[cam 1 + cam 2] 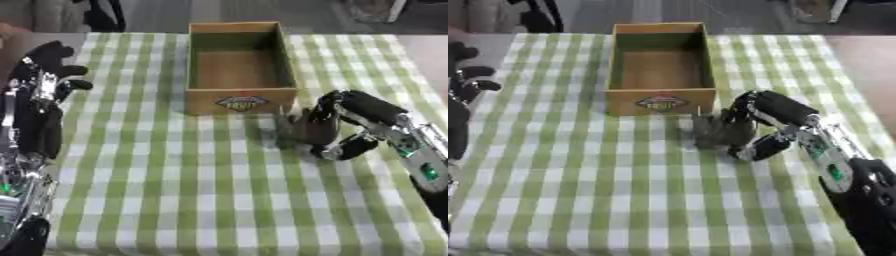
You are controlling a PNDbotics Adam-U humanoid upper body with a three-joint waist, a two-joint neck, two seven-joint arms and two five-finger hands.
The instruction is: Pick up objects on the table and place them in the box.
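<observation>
Right hand [343, 125] curled round a dark, lumpy object [302, 131] on checked green cloth [201, 190], beside open cardboard box [238, 62]; left hand [44, 70] relaxed, empty.

We see a bench [175, 200] covered in a green-and-white checked cloth [219, 210]. An open cardboard box [238, 67] with a printed label on its near wall stands toward the far edge. Just in front of its right corner lies a dark, crumpled object [715, 131].
</observation>
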